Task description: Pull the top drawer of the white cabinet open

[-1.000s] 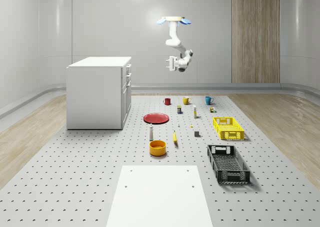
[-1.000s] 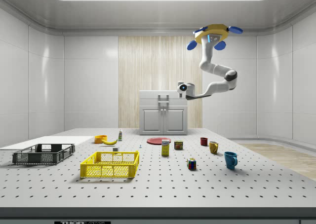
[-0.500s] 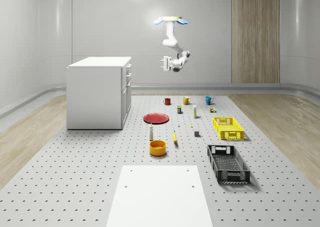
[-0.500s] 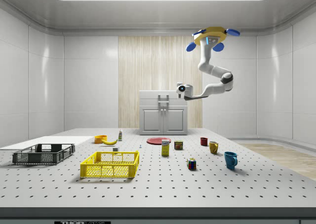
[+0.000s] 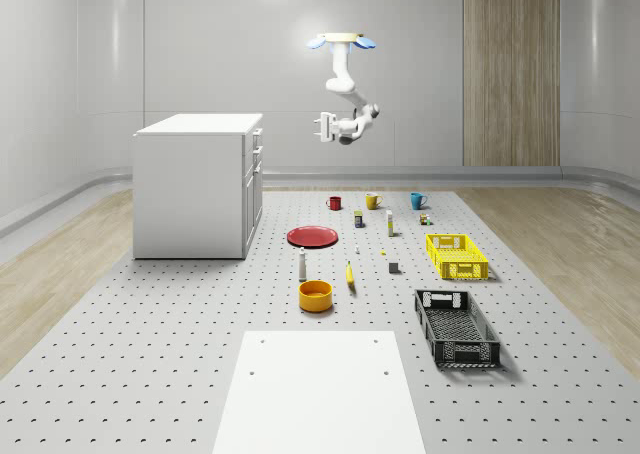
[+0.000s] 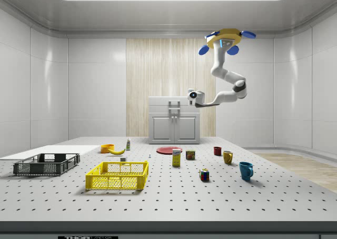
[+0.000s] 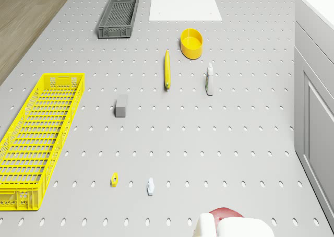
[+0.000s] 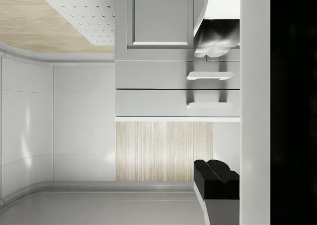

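Observation:
The white cabinet [image 5: 198, 184] stands on the perforated floor, and its top drawer [image 5: 257, 135] is closed. In the wrist view the cabinet front appears upside down, with the top drawer [image 8: 163, 102] and its handle [image 8: 209, 105] lying just under the cabinet's top edge. The drone [image 5: 342, 42] hovers high over the floor, to the whole-scene view's right of the cabinet front. Its arm bends down toward the cabinet. The gripper [image 5: 324, 126] is open, level with the top drawer and well clear of it. In the side view the gripper [image 6: 192, 95] hangs in front of the cabinet [image 6: 174, 120].
On the floor before the cabinet lie a red plate [image 5: 313, 236], an orange bowl [image 5: 315, 295], a banana [image 7: 167, 69], a bottle [image 7: 209, 79], mugs [image 5: 372, 201], a yellow crate [image 5: 456, 255], a black crate [image 5: 456, 327] and a white board [image 5: 320, 389].
The drone and arm have shifted toward the cabinet, to the whole-scene view's left. The gripper now hangs closer to the drawer front and stays open.

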You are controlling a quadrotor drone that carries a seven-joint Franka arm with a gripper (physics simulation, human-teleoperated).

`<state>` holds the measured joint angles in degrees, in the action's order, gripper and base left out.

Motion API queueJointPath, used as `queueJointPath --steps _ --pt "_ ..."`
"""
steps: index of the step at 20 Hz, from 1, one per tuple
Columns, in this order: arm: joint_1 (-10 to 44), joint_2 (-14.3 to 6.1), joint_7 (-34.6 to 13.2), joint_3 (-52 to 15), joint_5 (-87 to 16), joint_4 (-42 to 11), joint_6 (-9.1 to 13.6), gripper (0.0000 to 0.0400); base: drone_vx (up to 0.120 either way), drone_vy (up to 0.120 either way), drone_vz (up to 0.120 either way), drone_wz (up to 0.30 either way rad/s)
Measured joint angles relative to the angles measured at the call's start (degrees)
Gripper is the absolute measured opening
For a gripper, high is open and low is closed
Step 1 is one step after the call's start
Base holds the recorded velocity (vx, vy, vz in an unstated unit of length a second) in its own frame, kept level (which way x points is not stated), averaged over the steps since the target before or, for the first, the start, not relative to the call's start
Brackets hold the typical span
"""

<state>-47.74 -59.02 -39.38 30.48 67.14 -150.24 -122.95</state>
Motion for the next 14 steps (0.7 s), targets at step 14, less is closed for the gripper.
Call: queueJointPath --steps 14 --pt "-3.75 8.46 6.29 -8.19 13.12 2.37 -6.09 0.0305 0.000 0.000 0.000 0.000"
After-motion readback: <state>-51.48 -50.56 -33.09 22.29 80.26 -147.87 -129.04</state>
